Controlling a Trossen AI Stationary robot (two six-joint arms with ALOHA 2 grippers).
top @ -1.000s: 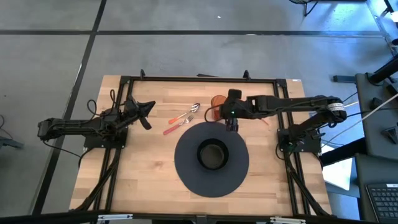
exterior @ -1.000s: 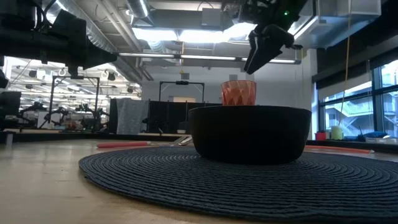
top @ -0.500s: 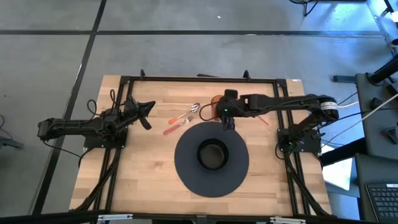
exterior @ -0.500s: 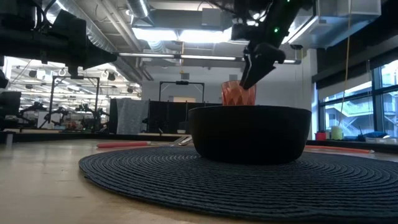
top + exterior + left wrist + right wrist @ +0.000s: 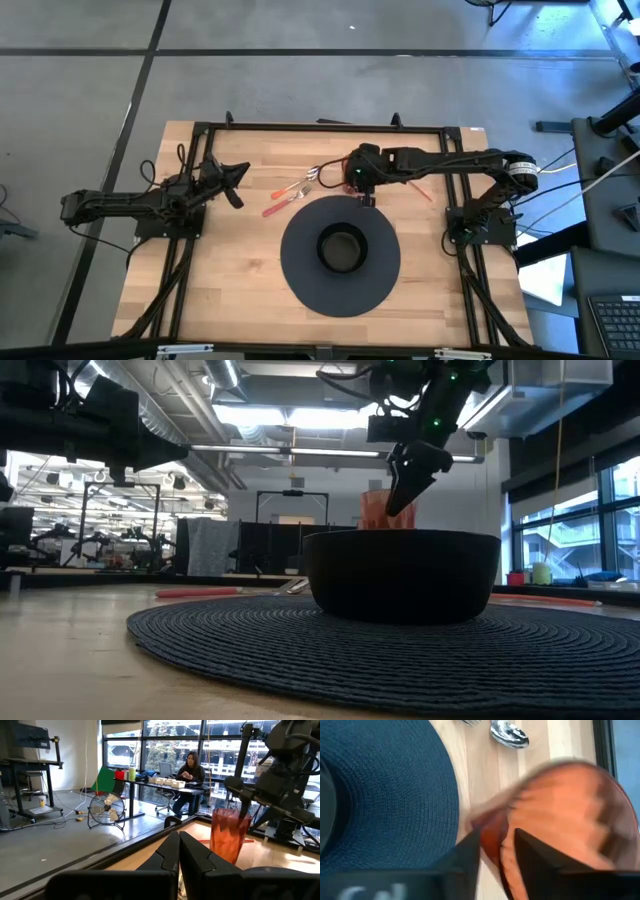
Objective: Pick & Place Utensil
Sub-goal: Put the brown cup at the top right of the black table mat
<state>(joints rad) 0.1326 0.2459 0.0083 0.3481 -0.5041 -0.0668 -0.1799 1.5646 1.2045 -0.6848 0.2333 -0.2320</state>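
A fork and a spoon [image 5: 296, 187] with red handles lie flat on the wooden table, left of an orange cup [image 5: 376, 510]. The spoon's bowl [image 5: 510, 734] shows beyond the cup [image 5: 570, 810] in the right wrist view. My right gripper [image 5: 495, 847] stands over the cup [image 5: 229, 835], its fingers astride the cup's wall. My left gripper [image 5: 179, 851] waits shut at the table's left [image 5: 236, 181], touching nothing. A black bowl [image 5: 341, 249] sits in the middle of a round dark placemat [image 5: 300, 270]. My right gripper has the cup's wall at the rim [image 5: 492, 827], on the side toward the placemat. One finger [image 5: 535, 855] is inside the cup and the other [image 5: 465, 852] outside. The fingers come from above, pointing down. The cup stands upright on the table.
A red stick-like thing [image 5: 424, 190] lies right of the cup. A black frame [image 5: 320, 127] borders the table. The placemat's edge [image 5: 445, 790] lies close beside the cup. Beyond the table a person sits at a desk [image 5: 190, 772].
My right gripper has come down onto the orange cup. Its fingers have drawn together around the cup's rim. The fork, spoon and bowl have stayed where they were.
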